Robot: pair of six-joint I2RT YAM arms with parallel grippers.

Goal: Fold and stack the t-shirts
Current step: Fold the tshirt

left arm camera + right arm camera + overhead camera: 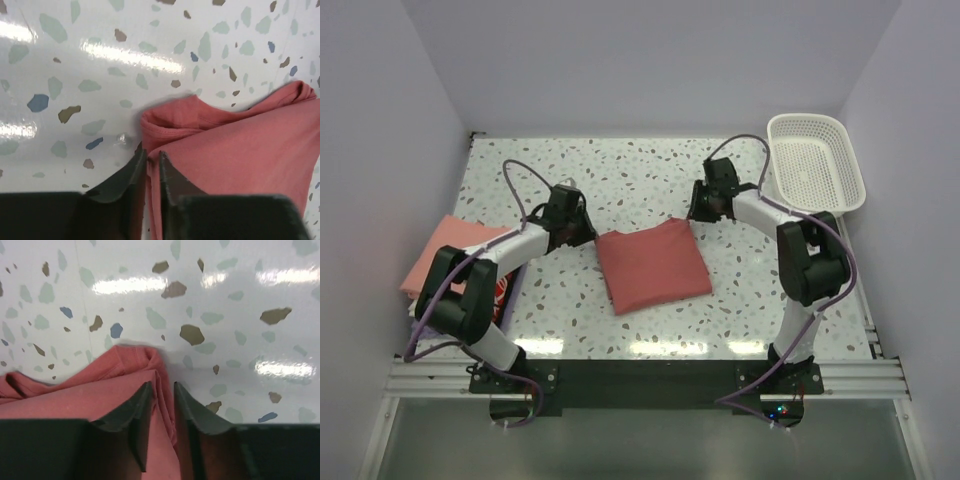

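A brick-red t-shirt (652, 265) lies folded into a rough rectangle in the middle of the speckled table. My left gripper (592, 232) sits at its far left corner and my right gripper (695, 212) at its far right corner. In the left wrist view the jaws (151, 152) stand a narrow slit apart, with the edge of the shirt (240, 150) running between them. In the right wrist view the jaws (162, 385) stand slightly wider apart, and the folded layers of the shirt (75, 395) lie loosely in the gap. Both corners rest on the table.
A salmon-pink folded t-shirt (445, 250) tops a pile at the left edge, partly behind the left arm. A white lattice basket (815, 165) stands at the back right. The walls close in on three sides.
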